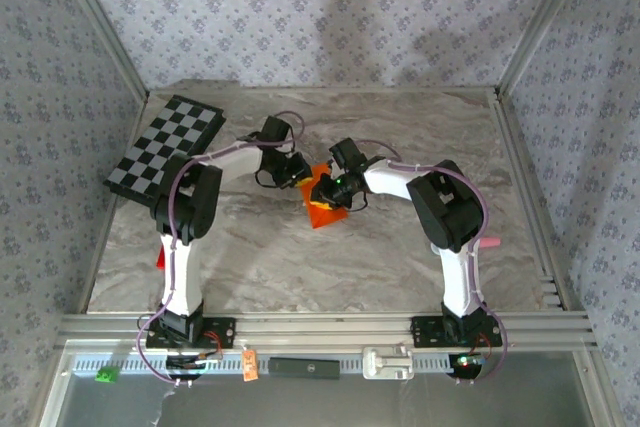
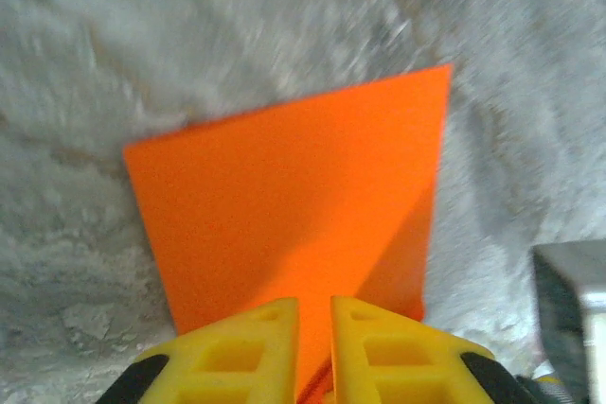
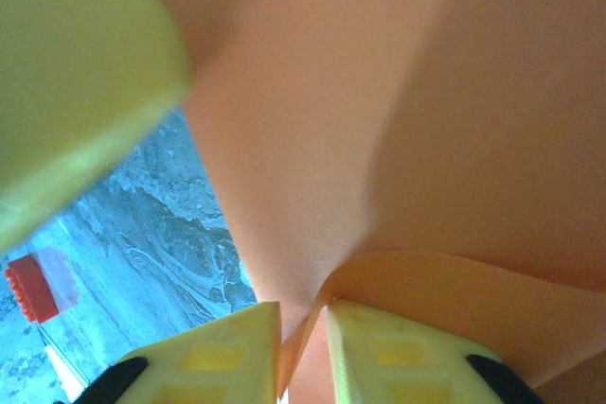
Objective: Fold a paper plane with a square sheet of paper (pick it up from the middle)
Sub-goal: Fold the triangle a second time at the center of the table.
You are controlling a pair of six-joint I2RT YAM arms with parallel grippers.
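Observation:
The square sheet of paper [image 1: 326,213] is bright orange and lies creased on the marble table [image 1: 400,147] at its middle. Both grippers meet over its left side. In the left wrist view the sheet [image 2: 284,186] lies flat ahead with a darker folded flap on its right. My left gripper [image 2: 314,302] [image 1: 302,178] has its yellow fingers a narrow gap apart over the paper's left edge. In the right wrist view a raised fold of the sheet [image 3: 398,130] runs down into the narrow gap of my right gripper [image 3: 303,307] [image 1: 326,192].
A black-and-white checkerboard [image 1: 165,147] lies at the back left. A small red block [image 3: 33,286] [image 1: 160,257] sits beside the left arm. One yellow finger of the left gripper [image 3: 66,73] looms close in the right wrist view. Aluminium rails edge the table.

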